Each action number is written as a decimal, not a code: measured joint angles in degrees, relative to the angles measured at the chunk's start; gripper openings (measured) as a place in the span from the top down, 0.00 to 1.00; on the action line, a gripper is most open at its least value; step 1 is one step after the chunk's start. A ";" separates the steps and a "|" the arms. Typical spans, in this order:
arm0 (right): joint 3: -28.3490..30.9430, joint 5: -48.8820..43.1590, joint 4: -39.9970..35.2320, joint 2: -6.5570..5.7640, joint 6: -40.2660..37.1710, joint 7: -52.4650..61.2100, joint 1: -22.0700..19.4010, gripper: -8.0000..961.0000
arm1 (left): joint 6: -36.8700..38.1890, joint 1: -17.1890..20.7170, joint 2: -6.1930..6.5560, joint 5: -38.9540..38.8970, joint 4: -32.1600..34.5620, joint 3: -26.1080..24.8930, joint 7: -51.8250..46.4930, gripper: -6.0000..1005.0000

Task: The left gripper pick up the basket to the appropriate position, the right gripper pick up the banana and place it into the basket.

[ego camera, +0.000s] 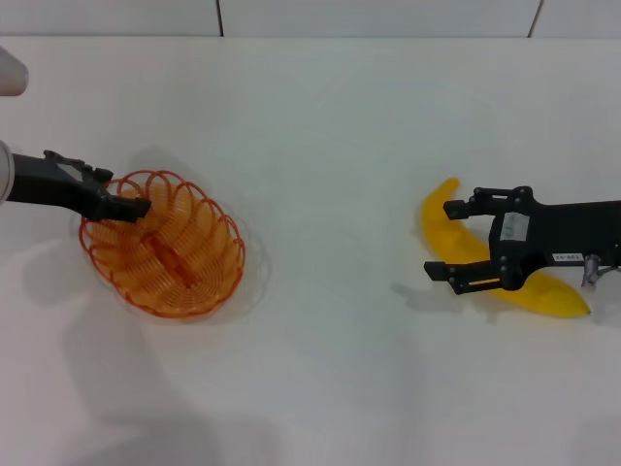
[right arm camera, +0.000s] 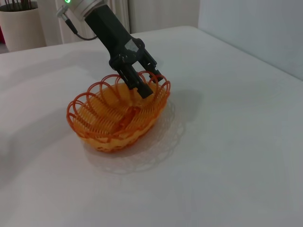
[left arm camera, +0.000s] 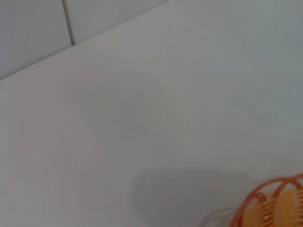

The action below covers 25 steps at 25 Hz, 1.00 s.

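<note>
The orange wire basket [ego camera: 165, 248] sits on the white table at the left; it also shows in the right wrist view [right arm camera: 118, 118] and partly in the left wrist view [left arm camera: 277, 203]. My left gripper [ego camera: 136, 207] is at the basket's left rim, its fingers open at the wire loops, as the right wrist view shows [right arm camera: 143, 89]. The yellow banana [ego camera: 553, 294] lies on the table at the right. My right gripper [ego camera: 441, 239] is open and a little way above the banana, its fingers reaching across over it. The arm hides part of the banana.
The white table [ego camera: 330, 146] stretches between the basket and the banana. A tiled wall [ego camera: 378, 15] runs along the far edge. A potted plant [right arm camera: 21, 23] stands beyond the table in the right wrist view.
</note>
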 joint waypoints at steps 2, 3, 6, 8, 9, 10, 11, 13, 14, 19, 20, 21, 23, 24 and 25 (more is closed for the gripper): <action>0.00 0.00 0.03 0.00 0.01 0.00 0.00 0.09 | 0.00 0.01 -0.01 -0.12 0.00 0.00 0.13 0.32; 0.00 0.00 0.05 0.00 0.02 0.00 0.00 0.09 | 0.00 0.04 -0.01 -0.13 0.00 0.00 0.19 0.32; 0.00 0.01 0.09 0.00 0.03 0.00 -0.01 0.09 | 0.00 0.12 -0.01 -0.17 -0.04 0.00 0.24 0.32; 0.01 0.01 0.11 0.00 0.03 0.00 -0.01 0.09 | 0.01 0.12 -0.01 -0.10 -0.12 0.06 0.21 0.32; 0.01 0.01 0.11 0.00 0.02 0.00 -0.02 0.09 | 0.01 0.08 -0.01 0.04 -0.21 0.22 0.13 0.32; 0.01 0.02 0.11 0.00 0.01 0.00 -0.02 0.09 | 0.02 0.07 -0.01 0.17 -0.40 0.55 0.05 0.33; 0.01 0.02 0.11 0.00 0.00 0.00 -0.02 0.09 | 0.02 0.06 -0.01 0.18 -0.53 0.92 0.05 0.33; 0.00 0.03 0.11 0.00 -0.03 0.00 -0.02 0.09 | 0.02 0.05 -0.01 0.18 -0.68 1.44 0.12 0.38; 0.01 0.03 0.11 0.00 -0.02 0.00 -0.02 0.09 | 0.01 0.07 -0.03 0.11 -0.69 1.79 0.26 0.43; 0.01 0.00 0.50 -0.01 0.04 -0.08 -0.02 0.09 | -0.17 0.23 -0.08 -0.56 -0.41 2.33 0.38 0.72; 0.01 -0.01 0.68 0.00 0.06 -0.18 -0.02 0.09 | -0.20 0.25 -0.08 -0.66 -0.37 2.33 0.38 0.79; 0.00 -0.01 0.81 0.00 0.08 -0.27 -0.02 0.09 | -0.29 0.30 -0.10 -0.81 -0.17 2.35 0.38 0.80; 0.01 -0.01 0.93 -0.01 0.11 -0.33 -0.02 0.09 | -0.35 0.46 -0.10 -1.07 0.57 2.36 0.39 0.82; 0.01 -0.02 0.99 0.00 0.11 -0.34 -0.02 0.09 | -0.36 0.55 -0.10 -1.21 0.81 2.37 0.40 0.83; 0.00 -0.03 1.03 0.00 0.12 -0.34 -0.02 0.09 | -0.35 0.67 -0.10 -1.49 1.14 2.42 0.45 0.84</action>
